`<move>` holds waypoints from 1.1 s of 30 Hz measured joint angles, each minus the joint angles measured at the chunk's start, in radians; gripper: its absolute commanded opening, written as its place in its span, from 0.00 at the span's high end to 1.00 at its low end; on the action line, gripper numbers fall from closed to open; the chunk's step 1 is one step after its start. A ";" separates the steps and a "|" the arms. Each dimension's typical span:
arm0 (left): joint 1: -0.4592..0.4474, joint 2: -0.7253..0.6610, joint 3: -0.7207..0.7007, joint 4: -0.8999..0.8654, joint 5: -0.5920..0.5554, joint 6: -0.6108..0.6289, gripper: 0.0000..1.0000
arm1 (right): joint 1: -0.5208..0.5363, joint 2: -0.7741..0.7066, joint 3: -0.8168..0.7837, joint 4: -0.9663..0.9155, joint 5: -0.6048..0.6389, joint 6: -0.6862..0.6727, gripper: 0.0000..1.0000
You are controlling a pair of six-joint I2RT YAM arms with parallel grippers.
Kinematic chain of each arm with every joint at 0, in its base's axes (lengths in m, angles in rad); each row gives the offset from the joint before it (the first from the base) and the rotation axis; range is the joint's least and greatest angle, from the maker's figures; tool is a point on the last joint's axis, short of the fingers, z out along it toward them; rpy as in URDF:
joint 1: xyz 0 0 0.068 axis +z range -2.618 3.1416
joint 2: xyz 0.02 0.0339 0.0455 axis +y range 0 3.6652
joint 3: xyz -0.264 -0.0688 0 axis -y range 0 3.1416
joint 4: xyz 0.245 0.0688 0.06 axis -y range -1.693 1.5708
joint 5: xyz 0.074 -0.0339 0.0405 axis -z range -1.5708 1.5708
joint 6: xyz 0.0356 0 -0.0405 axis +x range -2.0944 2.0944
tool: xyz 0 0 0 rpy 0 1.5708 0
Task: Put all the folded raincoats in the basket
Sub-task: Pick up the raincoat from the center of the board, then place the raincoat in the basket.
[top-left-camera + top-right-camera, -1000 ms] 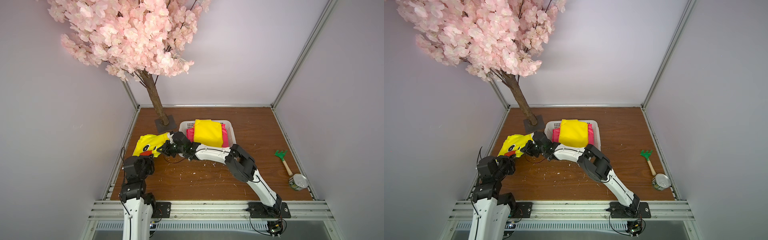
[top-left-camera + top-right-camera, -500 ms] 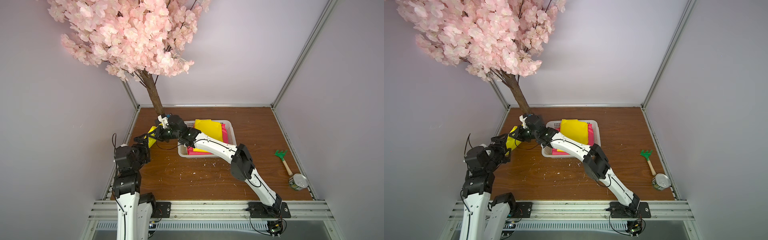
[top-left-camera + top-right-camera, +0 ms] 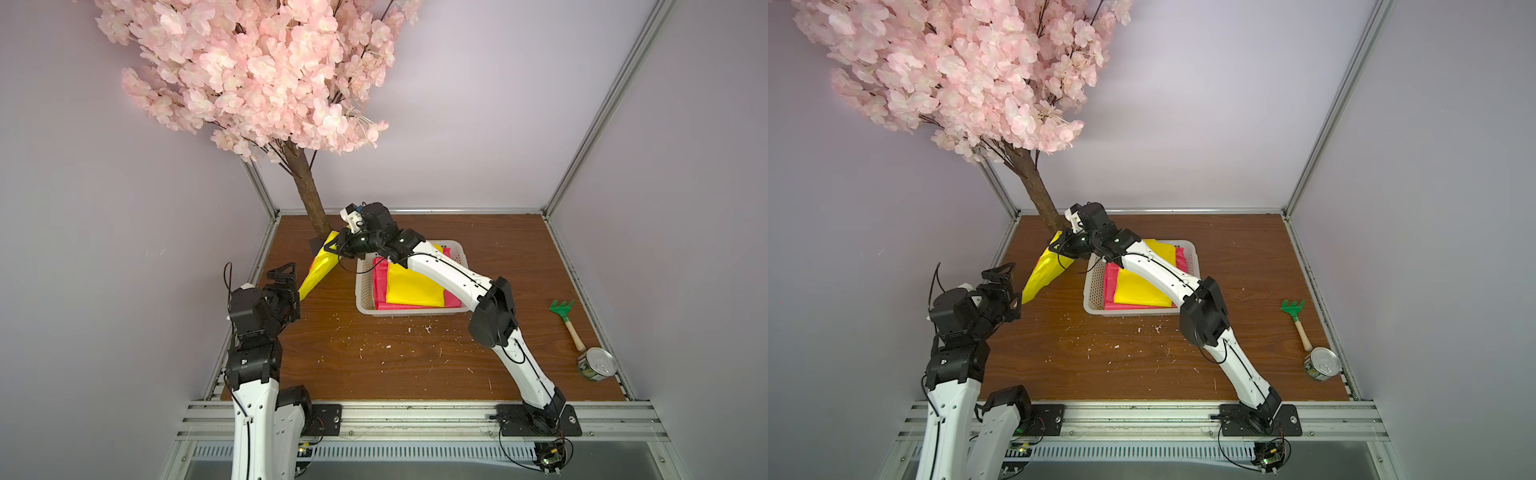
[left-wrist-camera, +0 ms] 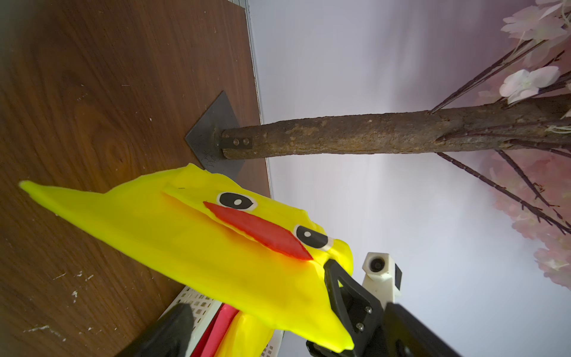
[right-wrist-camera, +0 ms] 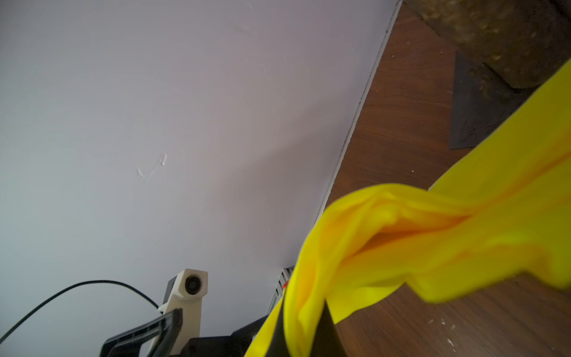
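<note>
Left claw (image 3: 287,286) gapes wide, empty, just beside low tip of yellow duck-face raincoat (image 3: 318,266). Coat hangs slanting near tree trunk (image 3: 307,187), still outside basket (image 3: 365,291). Right claw (image 3: 332,246) clamped tight on top corner, likely so bundle can swing over rim alone. White basket, next along, already carries stack of folded pink and yellow coats (image 3: 409,291).

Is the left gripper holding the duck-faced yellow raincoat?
No, the left gripper is open; the raincoat hangs from the shut right gripper.
</note>
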 measured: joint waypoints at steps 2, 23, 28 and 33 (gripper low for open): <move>0.000 0.008 0.000 0.008 0.000 0.005 0.01 | -0.017 -0.045 -0.049 -0.013 -0.006 -0.017 1.00; -0.063 0.227 0.003 0.160 0.027 0.062 0.00 | -0.243 -0.774 -1.083 0.312 -0.102 0.002 1.00; -0.130 0.315 0.017 0.221 0.049 0.069 0.01 | -0.304 -0.865 -1.251 0.303 -0.108 -0.021 1.00; -0.198 0.382 0.061 0.280 0.064 0.102 0.00 | -0.379 -0.901 -1.342 0.276 -0.103 -0.086 1.00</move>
